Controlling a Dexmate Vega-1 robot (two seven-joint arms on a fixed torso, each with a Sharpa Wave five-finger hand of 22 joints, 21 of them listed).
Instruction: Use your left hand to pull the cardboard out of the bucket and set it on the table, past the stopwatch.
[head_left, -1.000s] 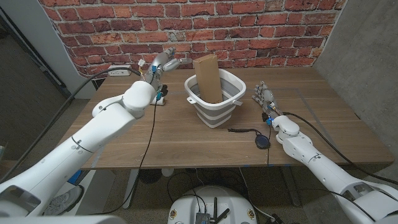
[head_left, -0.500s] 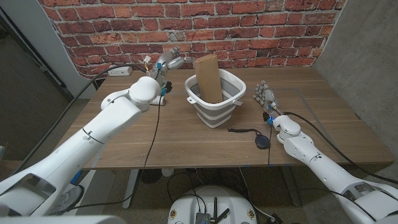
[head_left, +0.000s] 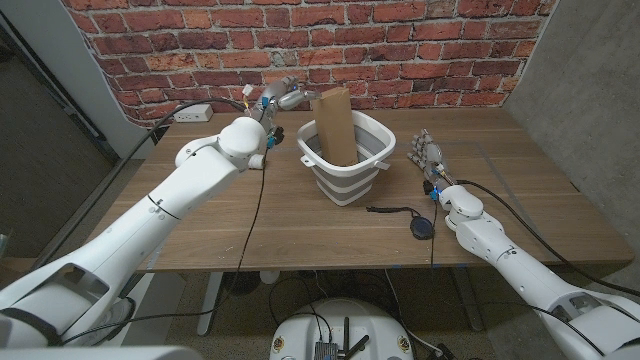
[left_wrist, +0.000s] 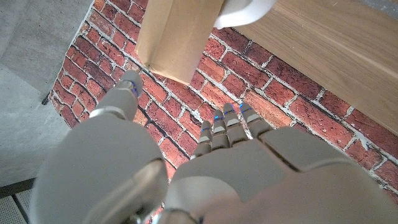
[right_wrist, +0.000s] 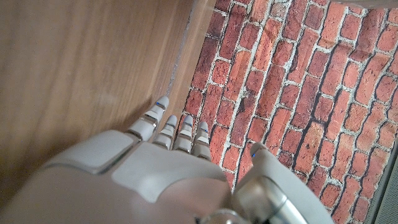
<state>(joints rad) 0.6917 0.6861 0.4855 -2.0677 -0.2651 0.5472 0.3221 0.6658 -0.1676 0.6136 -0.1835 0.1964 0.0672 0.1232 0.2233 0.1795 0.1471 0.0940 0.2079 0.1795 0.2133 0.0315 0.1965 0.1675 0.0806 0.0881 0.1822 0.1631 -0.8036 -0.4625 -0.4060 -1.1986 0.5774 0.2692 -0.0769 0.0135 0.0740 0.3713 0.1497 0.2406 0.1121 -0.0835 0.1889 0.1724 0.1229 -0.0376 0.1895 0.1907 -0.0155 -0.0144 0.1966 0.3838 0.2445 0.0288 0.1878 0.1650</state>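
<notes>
The white collapsible bucket stands on the wooden table, at its middle toward the brick wall. The cardboard stands upright inside it, its upper half above the rim. The left hand hovers just beside the cardboard's top edge, fingers apart, holding nothing. The stopwatch lies on the table to the bucket's right, nearer the front edge. The right hand stands near the bucket, fingers extended, empty.
</notes>
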